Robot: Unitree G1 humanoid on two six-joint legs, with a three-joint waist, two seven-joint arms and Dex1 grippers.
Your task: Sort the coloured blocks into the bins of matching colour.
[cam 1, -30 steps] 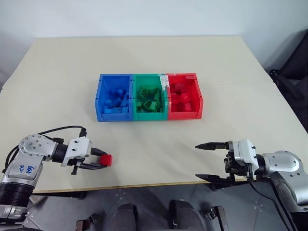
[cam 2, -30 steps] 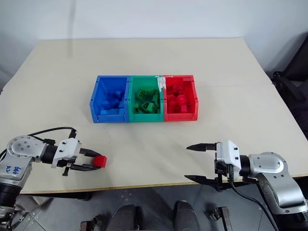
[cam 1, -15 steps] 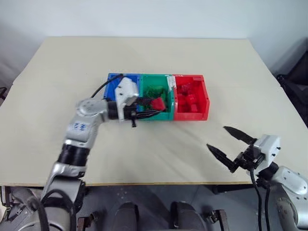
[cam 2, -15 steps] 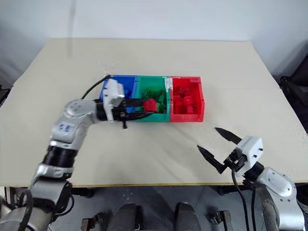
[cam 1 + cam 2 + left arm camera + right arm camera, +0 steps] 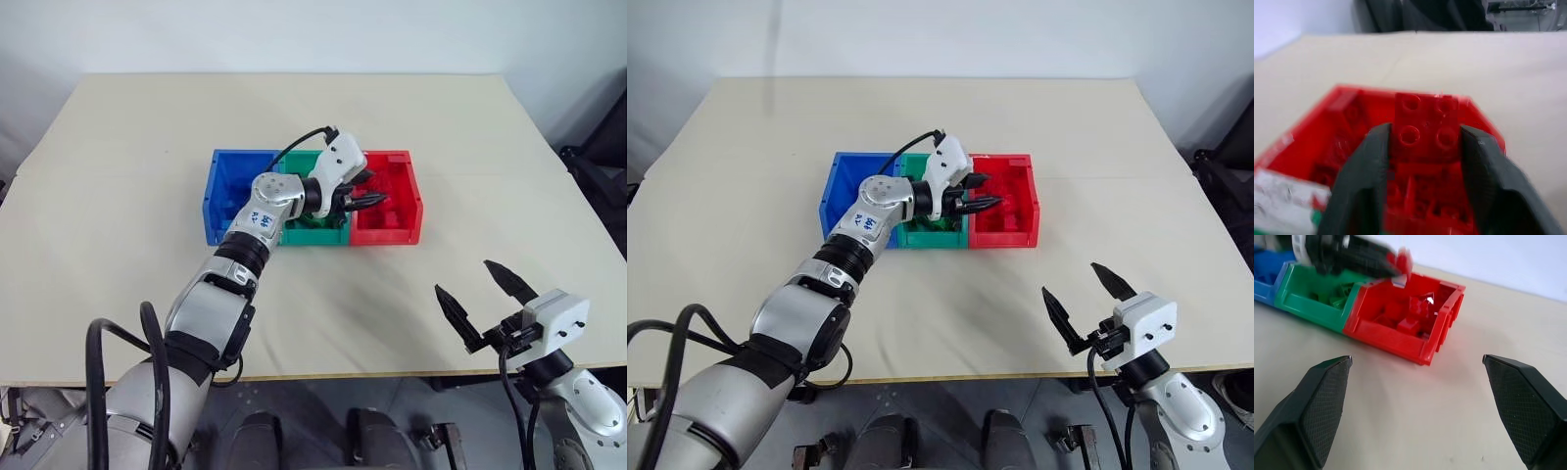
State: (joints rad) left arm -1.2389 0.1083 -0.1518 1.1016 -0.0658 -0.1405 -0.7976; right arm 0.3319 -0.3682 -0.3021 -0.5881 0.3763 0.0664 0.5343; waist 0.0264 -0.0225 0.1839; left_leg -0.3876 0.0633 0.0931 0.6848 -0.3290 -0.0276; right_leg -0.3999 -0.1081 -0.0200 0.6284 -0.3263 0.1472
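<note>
My left gripper (image 5: 375, 201) reaches level across the green bin (image 5: 315, 235) and hangs over the red bin (image 5: 415, 210). A red block (image 5: 1426, 128) with studs sits between its fingertips, gripped above the red blocks (image 5: 1410, 323) that lie in that bin. The blue bin (image 5: 219, 196) stands at the left end of the joined row, and green blocks (image 5: 1332, 296) fill the middle one. My right gripper (image 5: 467, 282) is low at the table's near right edge, open wide with nothing between its fingers, pointing toward the bins.
The bins stand mid-table on a beige tabletop (image 5: 137, 147). A black cable (image 5: 294, 147) loops over the left wrist. Dark equipment (image 5: 598, 157) stands beyond the table's right edge.
The left arm has swung the red block from the table's near left up and across to above the red bin. The right gripper has turned and moved to the right.
</note>
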